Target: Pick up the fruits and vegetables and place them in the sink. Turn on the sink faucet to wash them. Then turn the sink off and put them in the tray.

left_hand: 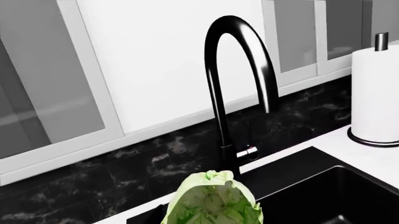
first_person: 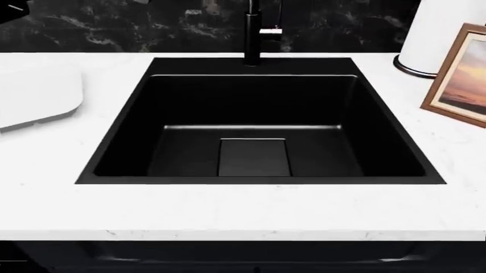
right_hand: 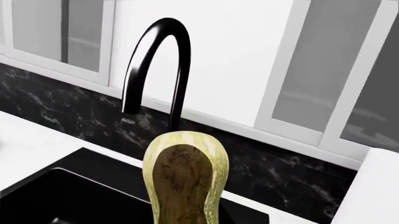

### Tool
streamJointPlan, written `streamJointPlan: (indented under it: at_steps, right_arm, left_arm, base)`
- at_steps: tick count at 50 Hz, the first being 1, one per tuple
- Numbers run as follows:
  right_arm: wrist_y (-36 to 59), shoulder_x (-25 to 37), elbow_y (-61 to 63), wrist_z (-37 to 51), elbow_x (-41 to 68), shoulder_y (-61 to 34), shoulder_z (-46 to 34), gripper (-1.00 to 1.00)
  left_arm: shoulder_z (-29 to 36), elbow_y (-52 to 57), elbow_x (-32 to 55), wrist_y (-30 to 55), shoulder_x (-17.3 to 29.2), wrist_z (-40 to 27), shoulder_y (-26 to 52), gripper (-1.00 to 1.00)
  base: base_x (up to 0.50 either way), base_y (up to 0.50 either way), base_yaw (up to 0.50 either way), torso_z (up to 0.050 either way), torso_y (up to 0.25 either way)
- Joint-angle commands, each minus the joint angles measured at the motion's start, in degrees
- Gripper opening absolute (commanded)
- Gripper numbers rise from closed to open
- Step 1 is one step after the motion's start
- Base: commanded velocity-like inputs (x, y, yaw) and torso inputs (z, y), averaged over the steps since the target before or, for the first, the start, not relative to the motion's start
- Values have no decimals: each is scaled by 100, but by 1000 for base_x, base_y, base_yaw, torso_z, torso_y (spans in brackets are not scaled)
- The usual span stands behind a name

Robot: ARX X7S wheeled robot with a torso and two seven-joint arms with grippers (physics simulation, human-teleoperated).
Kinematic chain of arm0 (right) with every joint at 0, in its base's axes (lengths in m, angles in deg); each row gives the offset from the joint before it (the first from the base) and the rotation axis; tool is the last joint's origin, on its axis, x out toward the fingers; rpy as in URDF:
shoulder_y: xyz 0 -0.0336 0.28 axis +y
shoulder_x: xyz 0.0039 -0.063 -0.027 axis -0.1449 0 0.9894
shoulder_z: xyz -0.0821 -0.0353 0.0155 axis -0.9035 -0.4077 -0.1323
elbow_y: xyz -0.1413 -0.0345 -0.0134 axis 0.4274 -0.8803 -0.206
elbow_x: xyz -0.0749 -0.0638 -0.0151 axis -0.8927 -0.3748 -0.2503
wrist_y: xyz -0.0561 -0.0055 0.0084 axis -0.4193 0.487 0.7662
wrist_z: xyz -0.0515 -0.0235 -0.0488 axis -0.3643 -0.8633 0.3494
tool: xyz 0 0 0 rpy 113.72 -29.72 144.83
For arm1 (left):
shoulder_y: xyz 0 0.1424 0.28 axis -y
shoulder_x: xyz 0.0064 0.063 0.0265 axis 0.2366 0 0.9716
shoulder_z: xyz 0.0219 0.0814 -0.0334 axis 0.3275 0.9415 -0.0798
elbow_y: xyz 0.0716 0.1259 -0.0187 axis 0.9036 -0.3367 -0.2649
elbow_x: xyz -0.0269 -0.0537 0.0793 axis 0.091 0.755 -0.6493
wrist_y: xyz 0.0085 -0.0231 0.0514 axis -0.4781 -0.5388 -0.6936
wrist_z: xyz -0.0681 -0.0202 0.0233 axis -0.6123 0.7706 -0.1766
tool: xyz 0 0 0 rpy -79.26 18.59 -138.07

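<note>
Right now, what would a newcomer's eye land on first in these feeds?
The large matte black sink basin, empty, set in the white counter and filling the middle of the head view. Then the produce close before each wrist camera: the pale green leafy cabbage on the left, the yellowish-tan squash on the right, each with the black arched faucet behind it.

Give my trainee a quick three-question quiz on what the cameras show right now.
1. True or false: the sink already holds produce in the head view.
2. Which item fills the foreground of the left wrist view: A) the cabbage B) the squash C) the paper towel roll?
3. Fill in: in the head view, the white tray lies on the counter to the sink's ____.

Key: 1 false, the basin is empty. 2 A. 3 left.
</note>
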Motion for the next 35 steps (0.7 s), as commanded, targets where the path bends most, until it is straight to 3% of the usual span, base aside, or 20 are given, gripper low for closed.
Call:
streamJointPlan:
  at_steps: [1,23,35]
  right_arm:
    - [-64,-76,-97,-159,-284,-144,29,-100]
    - [-89,-86,-26,-150,-208,-34,27,-100]
    - [158,45,295,188,240,74,236,-100]
  left_arm:
    - [24,-54,-21,27,16,-4,34,-100]
    - [58,-157,-95,11,-30,78,84,-100]
    - [-136,373,356,164,247,-239,-59,-100]
  base:
    - [281,0,0,0,0]
    - [287,0,0,0,3]
    - [288,0,0,1,2]
